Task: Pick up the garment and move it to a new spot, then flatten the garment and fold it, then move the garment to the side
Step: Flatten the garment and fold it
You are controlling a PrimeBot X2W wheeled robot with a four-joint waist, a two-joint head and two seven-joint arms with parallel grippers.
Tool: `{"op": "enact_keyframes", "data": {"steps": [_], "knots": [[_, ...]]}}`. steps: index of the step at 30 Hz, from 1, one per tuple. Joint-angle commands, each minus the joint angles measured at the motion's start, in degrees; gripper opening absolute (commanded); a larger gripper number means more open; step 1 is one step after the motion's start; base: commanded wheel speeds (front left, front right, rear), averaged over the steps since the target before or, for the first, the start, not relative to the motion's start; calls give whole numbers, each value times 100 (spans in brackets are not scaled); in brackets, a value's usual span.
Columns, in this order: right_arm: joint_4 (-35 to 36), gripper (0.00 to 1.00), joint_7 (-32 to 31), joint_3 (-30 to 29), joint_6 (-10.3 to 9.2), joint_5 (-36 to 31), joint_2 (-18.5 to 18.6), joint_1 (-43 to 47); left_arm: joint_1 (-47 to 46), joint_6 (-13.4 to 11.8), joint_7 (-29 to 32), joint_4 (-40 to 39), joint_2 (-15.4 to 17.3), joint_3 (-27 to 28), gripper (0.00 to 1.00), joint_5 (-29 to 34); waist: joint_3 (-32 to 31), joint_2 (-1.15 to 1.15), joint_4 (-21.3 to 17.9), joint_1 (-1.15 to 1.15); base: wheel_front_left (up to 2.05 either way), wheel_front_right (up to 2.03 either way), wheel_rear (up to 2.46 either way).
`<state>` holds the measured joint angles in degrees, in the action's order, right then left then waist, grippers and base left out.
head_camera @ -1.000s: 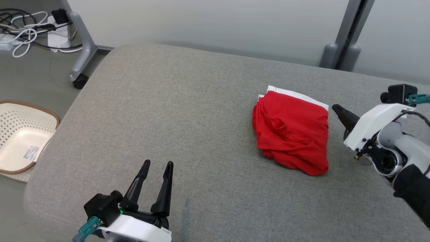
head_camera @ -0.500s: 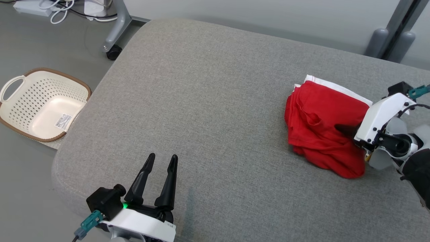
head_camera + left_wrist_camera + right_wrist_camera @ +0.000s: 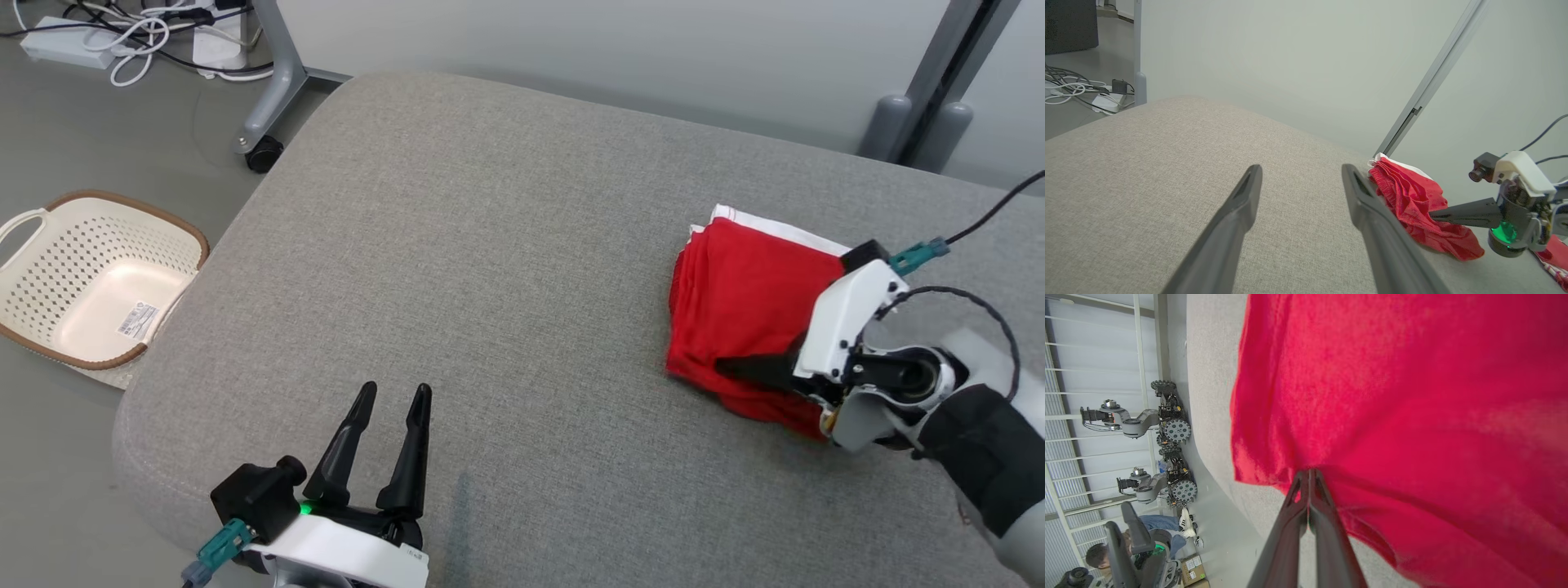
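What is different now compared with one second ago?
The right end effector moved from beside the red garment onto it and stayed shut near its front edge. The left end effector stayed open, and the garment stayed folded on the grey cushion.

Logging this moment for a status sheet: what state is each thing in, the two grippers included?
red garment: folded, lying on the grey cushion, white edge showing at its far side.
right gripper: shut, tips against the garment; whether it pinches cloth cannot be told.
left gripper: open, empty, over the cushion.
basket: empty, on the floor.
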<state>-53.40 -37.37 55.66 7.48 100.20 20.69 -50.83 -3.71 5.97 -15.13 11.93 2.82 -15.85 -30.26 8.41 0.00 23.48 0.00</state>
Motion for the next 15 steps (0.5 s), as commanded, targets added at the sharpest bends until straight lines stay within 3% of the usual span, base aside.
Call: {"op": "enact_keyframes", "data": {"steps": [1, 8, 15], "knots": [[173, 0, 14, -32, 3, 12, -73, 112, 32, -20, 4, 1, 19, 17, 100, 13, -41, 0, -57, 0, 0, 0, 0], [1017, 0, 507, -101, 3, -169, -457, 443, -38, 22, 4, 59, 20, 60, 100, 137, -189, 0, -230, 0, 0, 0, 0], [1640, 0, 943, -326, 3, -317, -293, 669, 64, 48, 4, 124, 19, 161, 100, 268, -403, 0, -369, 0, 0, 0, 0]]}}
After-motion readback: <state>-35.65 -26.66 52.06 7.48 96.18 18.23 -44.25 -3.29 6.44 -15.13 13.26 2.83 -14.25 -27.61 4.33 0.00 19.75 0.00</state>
